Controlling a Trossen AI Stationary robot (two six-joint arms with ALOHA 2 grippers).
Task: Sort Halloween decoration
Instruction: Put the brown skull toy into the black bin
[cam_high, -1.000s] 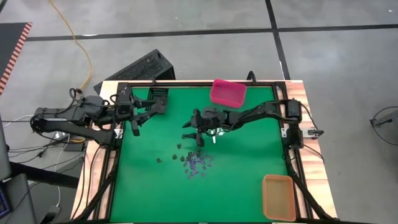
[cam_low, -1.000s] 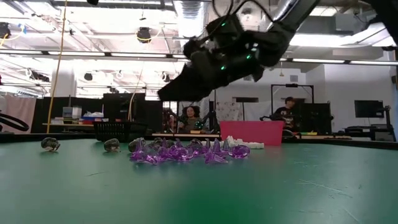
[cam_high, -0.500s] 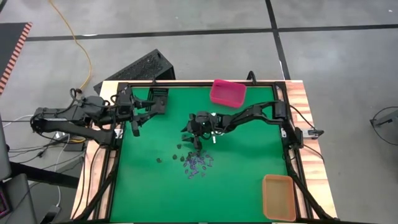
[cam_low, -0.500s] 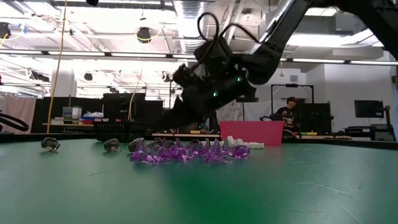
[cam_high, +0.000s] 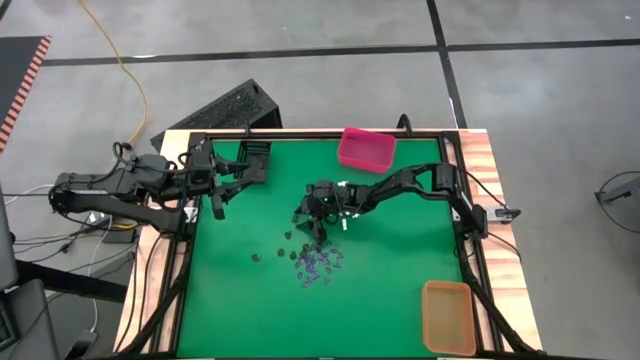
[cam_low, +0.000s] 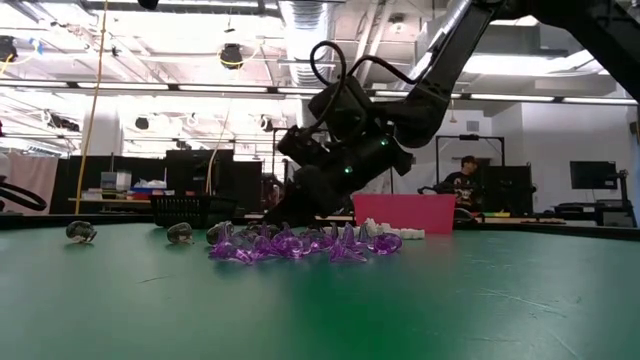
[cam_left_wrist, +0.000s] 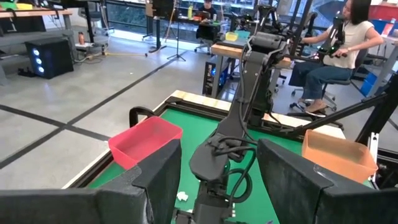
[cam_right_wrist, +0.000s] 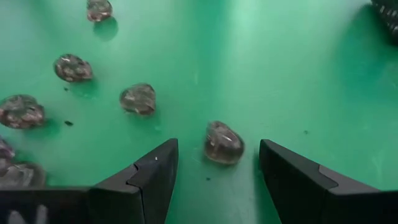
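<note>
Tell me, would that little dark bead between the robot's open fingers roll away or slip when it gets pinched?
Probably somewhat. The bead looks rounded and glossy, so it may skid or squirt sideways on the green mat. It seems hard, not squashy, and likely very light beside the right gripper. It lies apart from its neighbours, so a clean pinch looks possible.

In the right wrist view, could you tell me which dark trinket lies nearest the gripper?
The dark trinket between the open right gripper fingers; the others lie farther off.
</note>
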